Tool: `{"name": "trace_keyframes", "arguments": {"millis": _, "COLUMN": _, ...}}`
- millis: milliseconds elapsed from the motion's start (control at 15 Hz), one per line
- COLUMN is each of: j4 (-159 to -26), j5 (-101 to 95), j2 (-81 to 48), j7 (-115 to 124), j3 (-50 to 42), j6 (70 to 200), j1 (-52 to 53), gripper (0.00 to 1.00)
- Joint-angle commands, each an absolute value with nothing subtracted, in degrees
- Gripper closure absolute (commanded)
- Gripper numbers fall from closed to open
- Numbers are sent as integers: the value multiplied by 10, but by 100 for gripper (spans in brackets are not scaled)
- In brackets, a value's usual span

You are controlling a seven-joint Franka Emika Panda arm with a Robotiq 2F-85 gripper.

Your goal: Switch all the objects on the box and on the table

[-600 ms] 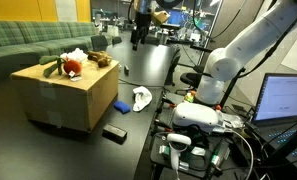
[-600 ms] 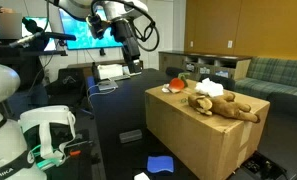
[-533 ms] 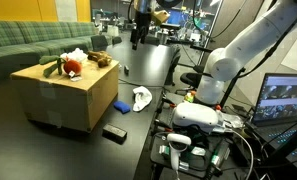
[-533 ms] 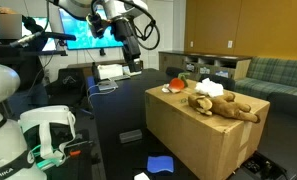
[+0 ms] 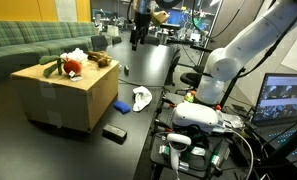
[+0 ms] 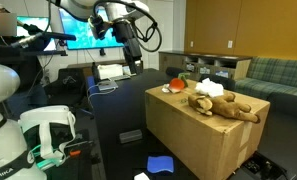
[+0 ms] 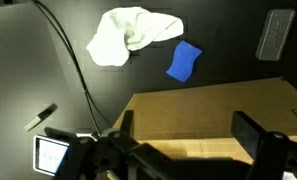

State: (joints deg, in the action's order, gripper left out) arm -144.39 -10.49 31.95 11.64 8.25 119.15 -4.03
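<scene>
Lying nearest the camera in an exterior view, the flat black block [image 5: 114, 133] rests on the dark desk [image 5: 148, 65], close to the front corner of the box [image 5: 63, 100]. Beyond the block, the blue item [image 5: 121, 105] lies on the desk next to the box wall. The loose white cloth [image 5: 141, 97] lies just beside the blue item. The box carries three things on its top: the red-and-green plush [image 5: 71, 68], a second white cloth piece [image 5: 77, 55] behind the plush, and the brown toy [image 5: 100, 60] beside them. Farthest back, the claw [image 5: 136, 40] hangs high above the desk, well apart from every object. In the wrist view its fingers [image 7: 253, 135] stand spread wide with nothing between them, above the edge of the box top.
</scene>
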Motion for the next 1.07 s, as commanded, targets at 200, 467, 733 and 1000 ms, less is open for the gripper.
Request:
{"name": "trace_keyframes", "arguments": {"millis": 200, "j4": -1390, "j5": -124, "j2": 203, "j7": 112, "j3": 50, "j6": 1285, "j1": -49, "gripper": 0}}
{"name": "trace_keyframes", "arguments": {"millis": 467, "j4": -1334, "j5": -116, "j2": 109, "j7": 112, "j3": 29, "j6": 1349, "j1": -53, "gripper": 0}}
{"name": "trace_keyframes", "arguments": {"millis": 733, "j4": -1265, "j5": -108, "j2": 13, "j7": 123, "j3": 15, "j6": 1396, "j1": -46, "gripper": 0}}
{"name": "trace_keyframes", "arguments": {"millis": 1000, "j4": -1189, "j5": -126, "j2": -79, "j7": 162, "j3": 11, "j6": 1418, "j1": -31, "gripper": 0}}
